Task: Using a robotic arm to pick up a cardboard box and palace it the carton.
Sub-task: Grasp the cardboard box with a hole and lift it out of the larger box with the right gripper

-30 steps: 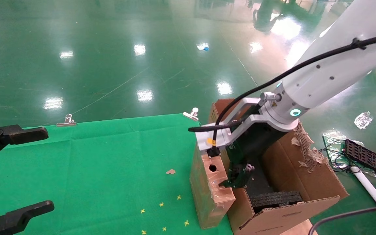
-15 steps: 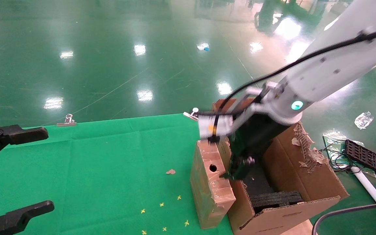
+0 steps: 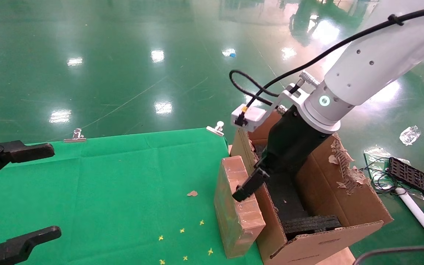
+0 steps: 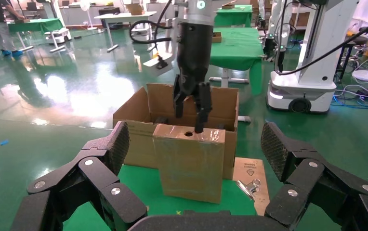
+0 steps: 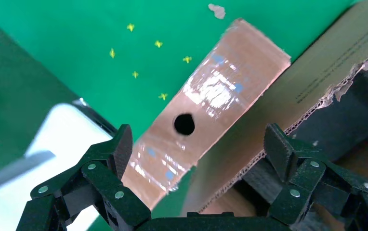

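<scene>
Two grippers show. The right gripper (image 3: 247, 186) on the robotic arm (image 3: 363, 70) hangs over the cardboard box (image 3: 236, 206), fingers (image 5: 100, 163) spread and straddling its narrow holed top, gripping nothing. That box stands on edge on the green table (image 3: 105, 191), pressed against the carton (image 3: 329, 206). Closing off-centre could likely tip the slab, or snag a finger on the carton wall just beside it. The left gripper (image 4: 199, 178) waits well apart, fingers spread.

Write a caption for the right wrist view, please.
Open right hand above the standing cardboard box, beside the carton.
</scene>
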Tool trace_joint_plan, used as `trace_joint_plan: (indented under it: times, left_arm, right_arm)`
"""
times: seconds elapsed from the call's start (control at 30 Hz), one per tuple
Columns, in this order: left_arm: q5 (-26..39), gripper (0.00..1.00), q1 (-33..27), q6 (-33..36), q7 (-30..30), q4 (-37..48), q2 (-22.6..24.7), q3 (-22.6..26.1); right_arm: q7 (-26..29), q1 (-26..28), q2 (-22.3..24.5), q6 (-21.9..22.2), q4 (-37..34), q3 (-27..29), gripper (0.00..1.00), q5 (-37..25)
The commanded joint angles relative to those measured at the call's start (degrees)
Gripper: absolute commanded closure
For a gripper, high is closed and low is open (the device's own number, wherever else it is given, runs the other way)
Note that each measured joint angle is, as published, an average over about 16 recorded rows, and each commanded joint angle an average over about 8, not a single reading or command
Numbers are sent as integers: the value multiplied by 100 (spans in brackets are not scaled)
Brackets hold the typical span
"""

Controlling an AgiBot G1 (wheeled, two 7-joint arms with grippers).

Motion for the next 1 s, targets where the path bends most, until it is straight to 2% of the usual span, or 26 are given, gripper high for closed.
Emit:
trace_joint_plan:
  times: [0.03, 0.47, 0.53, 0.63, 0.67, 0.73, 0.77, 0.8, 0.9, 0.93, 1.0]
  left_arm:
    - [-1, 0, 0, 0, 0, 0, 0, 1]
    - [-4, 0, -1, -2, 3, 0, -2, 5]
    - [-4, 0, -1, -3, 3, 0, -3, 6]
    - [-5, 1, -2, -3, 4, 0, -3, 7]
    - [-5, 5, -2, -3, 4, 0, -3, 8]
    - [-6, 20, -2, -4, 4, 0, -4, 8]
    - [-6, 30, -2, -4, 4, 0, -4, 9]
    - [-6, 42, -2, -4, 5, 0, -4, 9]
    - [-7, 79, -2, -5, 5, 0, -4, 10]
    - [-7, 87, -2, -5, 5, 0, -4, 11]
    - [-8, 98, -2, -5, 6, 0, -5, 12]
  right_arm:
    - [116, -39, -31, 20, -207, -20, 0, 106]
    - [425, -349, -327, 182, -803, -159, 2, 140]
    - [435, -384, -361, 194, -809, -184, 17, 116]
    - [458, -412, -392, 196, -763, -225, 55, 65]
    - [470, -416, -397, 193, -737, -240, 67, 44]
    - [502, -422, -401, 182, -673, -269, 91, 8]
    - [520, -425, -400, 177, -638, -284, 96, -11]
    - [539, -427, -398, 171, -600, -299, 100, -28]
    - [588, -437, -384, 157, -482, -333, 100, -60]
    - [603, -441, -377, 153, -444, -342, 100, -64]
    - [626, -448, -362, 147, -374, -357, 100, -71]
